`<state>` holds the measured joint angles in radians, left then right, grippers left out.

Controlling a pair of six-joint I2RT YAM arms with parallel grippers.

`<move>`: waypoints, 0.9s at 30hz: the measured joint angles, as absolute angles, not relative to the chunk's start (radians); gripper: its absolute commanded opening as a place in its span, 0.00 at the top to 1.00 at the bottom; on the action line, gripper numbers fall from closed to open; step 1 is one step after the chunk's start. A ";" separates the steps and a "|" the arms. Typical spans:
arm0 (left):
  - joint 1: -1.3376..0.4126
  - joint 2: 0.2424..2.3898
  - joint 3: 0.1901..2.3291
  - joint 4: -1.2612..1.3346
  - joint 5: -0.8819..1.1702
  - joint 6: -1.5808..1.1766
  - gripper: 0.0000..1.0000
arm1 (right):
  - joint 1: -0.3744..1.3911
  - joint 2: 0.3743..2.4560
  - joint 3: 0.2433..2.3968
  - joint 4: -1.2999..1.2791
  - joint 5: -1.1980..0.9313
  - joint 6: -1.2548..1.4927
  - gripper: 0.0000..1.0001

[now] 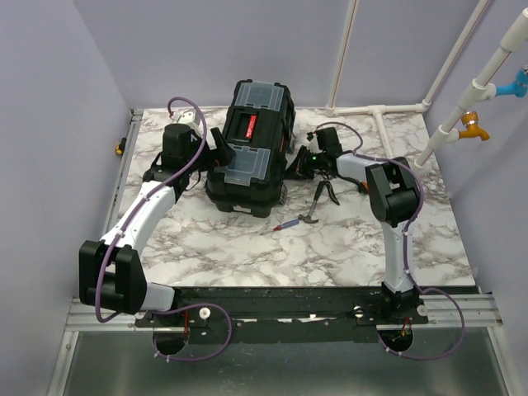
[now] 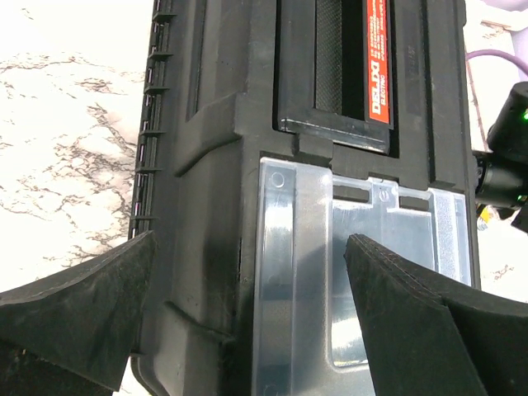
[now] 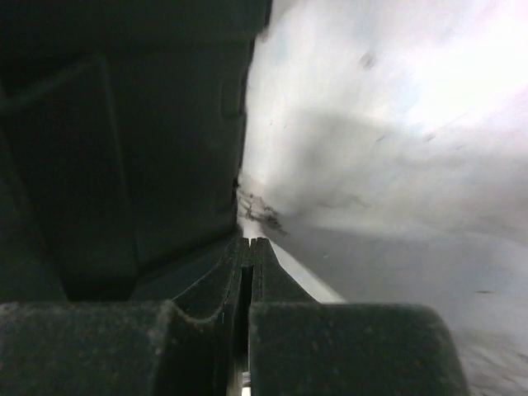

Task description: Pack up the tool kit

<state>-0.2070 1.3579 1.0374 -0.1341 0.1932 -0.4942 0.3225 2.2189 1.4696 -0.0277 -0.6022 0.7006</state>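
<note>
Black moulded plastic makes up the toolbox (image 1: pixel 252 148), which sits lid-up and closed in the middle of the marble table (image 1: pixel 206 247), turned a little askew between the two arms. It looks rigid and bulky, probably heavy for these arms to shift, and its smooth walls would likely slip under a sideways pinch. To my eye the sensible holds are the black handle (image 2: pixel 378 66) sunk in the lid, or the lid's edge. The clear compartment lid (image 2: pixel 363 272) looks thinner and more likely to flex or crack. The left gripper (image 1: pixel 219 148) hovers at the box's near left corner with its jaws spread wide. One of its fingers (image 2: pixel 82 313) hangs outside the left wall and the other is over the clear compartment, holding nothing. The right gripper (image 3: pixel 247 247) is pinched fully together with nothing between its fingers, low beside the box's right wall and close to the tabletop. Near that arm lie the pliers (image 1: pixel 323 194) and, closer to the front, a screwdriver (image 1: pixel 285 224), both outside the box. They are hard, thin tools lying flat, best picked up by their handles, I'd guess.
</note>
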 measured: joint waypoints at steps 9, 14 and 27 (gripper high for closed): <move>-0.210 1.378 1.050 -0.131 0.196 -0.501 0.02 | 0.368 2.139 1.356 -0.057 -0.618 0.607 0.99; -0.214 1.377 1.049 -0.130 0.193 -0.502 0.02 | 0.349 2.041 1.305 -0.078 -0.606 0.562 0.99; -0.469 1.254 1.055 -0.284 -0.210 -0.440 0.01 | 0.347 1.946 1.221 -0.077 -0.612 0.525 0.99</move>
<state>-0.4694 1.2545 1.0550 -0.2836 -0.2104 -0.4404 0.3470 1.9461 1.2205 -0.0769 -0.6125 0.5251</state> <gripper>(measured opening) 0.985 0.027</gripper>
